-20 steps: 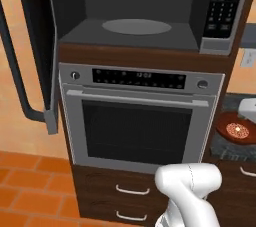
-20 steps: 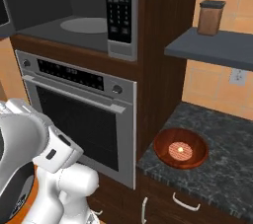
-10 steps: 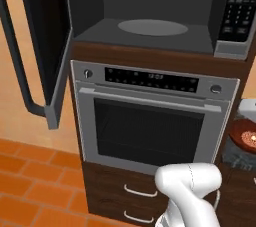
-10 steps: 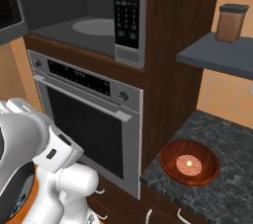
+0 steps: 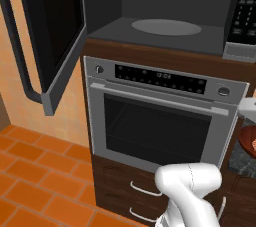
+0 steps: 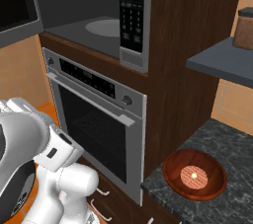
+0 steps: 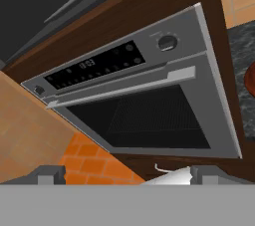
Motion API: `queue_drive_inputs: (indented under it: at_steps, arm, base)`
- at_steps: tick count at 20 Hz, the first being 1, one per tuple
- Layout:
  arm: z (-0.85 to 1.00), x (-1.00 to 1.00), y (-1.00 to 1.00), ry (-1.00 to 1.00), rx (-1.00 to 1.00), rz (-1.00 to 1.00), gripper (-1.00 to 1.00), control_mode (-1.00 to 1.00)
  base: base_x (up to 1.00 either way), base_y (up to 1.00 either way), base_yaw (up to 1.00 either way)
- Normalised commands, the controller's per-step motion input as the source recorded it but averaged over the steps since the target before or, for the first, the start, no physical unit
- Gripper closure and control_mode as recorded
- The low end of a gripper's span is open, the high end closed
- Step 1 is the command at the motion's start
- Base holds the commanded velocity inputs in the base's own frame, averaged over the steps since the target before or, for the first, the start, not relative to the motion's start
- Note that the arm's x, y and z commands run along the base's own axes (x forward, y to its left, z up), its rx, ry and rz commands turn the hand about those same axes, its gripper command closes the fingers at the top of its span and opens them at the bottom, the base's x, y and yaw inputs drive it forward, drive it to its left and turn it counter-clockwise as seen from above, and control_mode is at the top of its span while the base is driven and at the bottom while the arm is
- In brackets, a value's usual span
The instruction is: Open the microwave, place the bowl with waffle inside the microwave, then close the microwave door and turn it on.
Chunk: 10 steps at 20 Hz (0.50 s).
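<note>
The microwave door is standing swung out to the left, leaving the front of the microwave cavity unobstructed. Nothing is sitting on the turntable, so the cavity floor is offering free room across its full width. The keypad panel is bounding the opening on the right. Below the cavity, the oven with its projecting bar handle is standing out from the cabinet face. To the right, the wooden cabinet column is separating the microwave from the dark counter, where the bowl is sitting under a grey shelf.
</note>
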Motion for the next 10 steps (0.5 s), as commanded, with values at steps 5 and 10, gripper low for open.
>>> queue_drive_inputs:
  at_steps: [5, 10]
  arm:
    - [0.00, 0.00, 0.00, 0.00, 0.00, 0.00, -1.00, 1.00]
    - [0.00, 0.03, 0.00, 0.00, 0.00, 0.00, -1.00, -1.00]
  base:
    - [-0.24, -0.35, 0.01]
    - [0.05, -0.01, 0.00]
